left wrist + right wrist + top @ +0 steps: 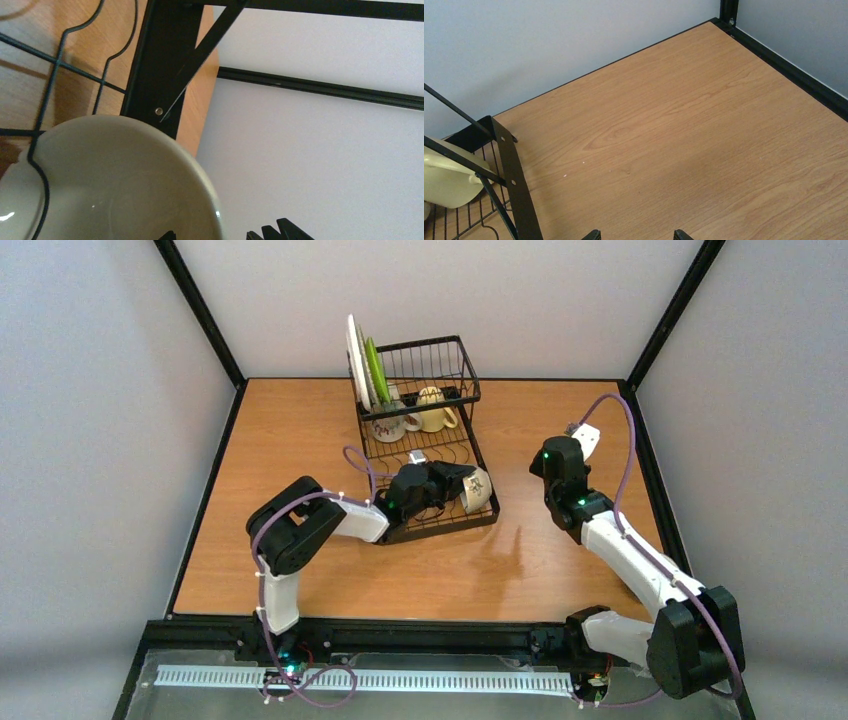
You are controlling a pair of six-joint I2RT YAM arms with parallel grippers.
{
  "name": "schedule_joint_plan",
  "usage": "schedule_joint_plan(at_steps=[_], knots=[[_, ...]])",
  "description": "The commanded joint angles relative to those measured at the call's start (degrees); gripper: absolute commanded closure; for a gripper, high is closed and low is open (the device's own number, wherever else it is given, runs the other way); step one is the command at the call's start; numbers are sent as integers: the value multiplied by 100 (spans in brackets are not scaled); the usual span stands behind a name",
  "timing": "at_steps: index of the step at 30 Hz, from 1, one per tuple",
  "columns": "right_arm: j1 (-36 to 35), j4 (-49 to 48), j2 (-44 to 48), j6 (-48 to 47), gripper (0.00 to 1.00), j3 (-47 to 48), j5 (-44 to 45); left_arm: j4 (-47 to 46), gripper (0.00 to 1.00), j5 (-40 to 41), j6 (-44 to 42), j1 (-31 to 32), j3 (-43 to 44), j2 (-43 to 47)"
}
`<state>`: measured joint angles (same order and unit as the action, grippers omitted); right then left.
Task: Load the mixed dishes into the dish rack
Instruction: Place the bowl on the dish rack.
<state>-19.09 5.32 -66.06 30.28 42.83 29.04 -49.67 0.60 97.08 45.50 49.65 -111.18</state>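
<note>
The black wire dish rack [430, 445] stands mid-table. In its tall basket a white plate [354, 360] and a lime-green plate [375, 370] stand upright beside two pale mugs [390, 425] [436, 410]. A pale bowl [478, 490] lies tilted at the right end of the flat tray. My left gripper [452, 485] is at that bowl, open. In the left wrist view the bowl [115, 180] has its rim between the parted jaws of the left gripper [220, 236], against the rack wires [150, 65]. My right gripper [572, 445] hovers open and empty, right of the rack.
In the right wrist view the right gripper [638, 235] is above bare wood, with the rack's corner [516, 190] and a pale mug [444, 185] at the left. Black frame posts and grey walls close in the table's back and sides.
</note>
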Motion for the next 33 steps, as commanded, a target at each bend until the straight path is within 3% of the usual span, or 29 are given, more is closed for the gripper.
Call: schedule_joint_plan(at_steps=[1, 9, 23, 33], knots=[[62, 19, 113, 57, 17, 139, -12, 402, 19, -25, -246, 44, 218, 225], [63, 74, 169, 74, 17, 188, -14, 827, 17, 70, -454, 65, 249, 496], [60, 460, 228, 214, 17, 326, 109, 2951, 16, 124, -940, 120, 656, 877], [59, 1221, -150, 358, 17, 777, 442, 3425, 12, 340, -1132, 121, 344, 1261]])
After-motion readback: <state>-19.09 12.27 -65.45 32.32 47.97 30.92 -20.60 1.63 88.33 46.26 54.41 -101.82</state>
